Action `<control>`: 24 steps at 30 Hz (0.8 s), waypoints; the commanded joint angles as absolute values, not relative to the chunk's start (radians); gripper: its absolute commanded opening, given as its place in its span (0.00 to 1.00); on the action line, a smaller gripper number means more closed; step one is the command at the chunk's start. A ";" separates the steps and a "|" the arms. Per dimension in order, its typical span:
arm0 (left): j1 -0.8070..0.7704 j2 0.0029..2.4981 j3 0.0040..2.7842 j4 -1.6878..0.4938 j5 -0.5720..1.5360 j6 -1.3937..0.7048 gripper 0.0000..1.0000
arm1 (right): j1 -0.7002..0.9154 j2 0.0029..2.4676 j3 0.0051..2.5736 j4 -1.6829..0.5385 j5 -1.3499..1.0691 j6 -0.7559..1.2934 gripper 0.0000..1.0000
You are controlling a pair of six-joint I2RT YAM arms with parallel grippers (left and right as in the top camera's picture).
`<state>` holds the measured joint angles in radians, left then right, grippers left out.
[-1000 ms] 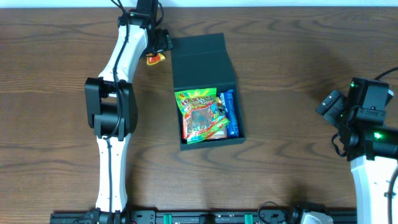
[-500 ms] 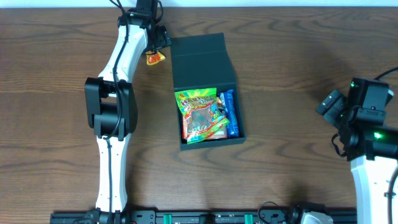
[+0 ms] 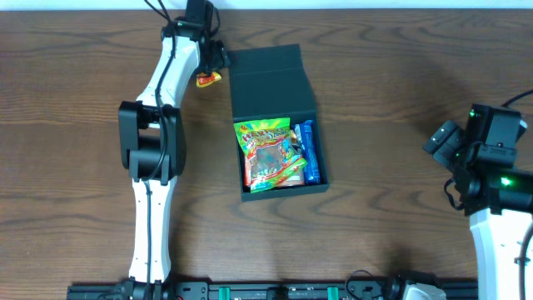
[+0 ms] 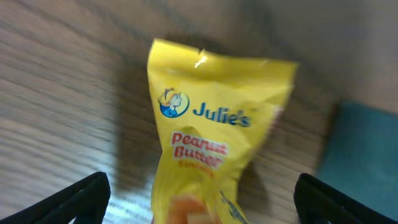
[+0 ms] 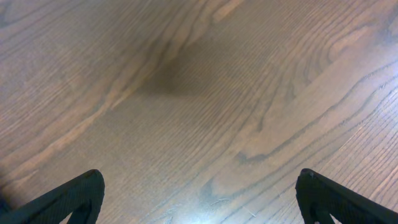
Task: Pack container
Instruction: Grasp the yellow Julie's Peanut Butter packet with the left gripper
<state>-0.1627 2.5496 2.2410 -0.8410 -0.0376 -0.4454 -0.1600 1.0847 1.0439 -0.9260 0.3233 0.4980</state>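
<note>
The dark green container [image 3: 236,154] sits mid-table with its flap lid [image 3: 268,83] lying open at the far side. Inside are a green gummy bag [image 3: 268,154] and a blue packet [image 3: 308,152]. A yellow Julie's peanut butter snack packet [image 4: 214,149] lies on the wood just left of the lid; it also shows in the overhead view [image 3: 207,79]. My left gripper [image 4: 199,202] is open, its fingers either side of the packet, right above it. My right gripper [image 5: 199,199] is open and empty over bare wood at the right edge [image 3: 445,142].
The container's green edge [image 4: 364,155] is close to the right of the yellow packet in the left wrist view. The white wall borders the table's far edge just behind the left arm [image 3: 171,67].
The left arm has lowered slightly over the yellow packet. The right arm has not moved.
</note>
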 commanded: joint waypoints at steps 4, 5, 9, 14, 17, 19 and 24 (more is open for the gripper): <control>-0.157 2.587 2.253 -0.807 -0.059 -0.450 0.96 | -0.171 1.083 1.042 -0.928 0.340 0.516 0.99; -0.157 2.587 2.253 -0.803 -0.059 -0.450 0.95 | -0.171 1.083 1.042 -0.928 0.340 0.516 0.99; -0.157 2.587 2.253 -0.796 -0.059 -0.450 0.95 | -0.171 1.083 1.042 -0.928 0.340 0.516 0.99; -0.157 2.588 2.253 -0.817 -0.055 -0.448 0.98 | -0.171 1.083 1.042 -0.928 0.340 0.516 0.99; -0.157 2.588 2.253 -0.814 -0.063 -0.445 0.82 | -0.171 1.083 1.042 -0.928 0.340 0.516 0.99; -0.158 2.588 2.253 -0.812 -0.063 -0.442 0.73 | -0.171 1.083 1.042 -0.928 0.340 0.516 0.99; -0.158 2.588 2.253 -0.814 -0.063 -0.441 0.64 | -0.171 1.083 1.042 -0.928 0.340 0.516 0.99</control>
<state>-0.1627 2.5633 2.2410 -0.8089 -0.0532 -0.4465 -0.1600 1.0847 1.0439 -0.9260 0.3233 0.4980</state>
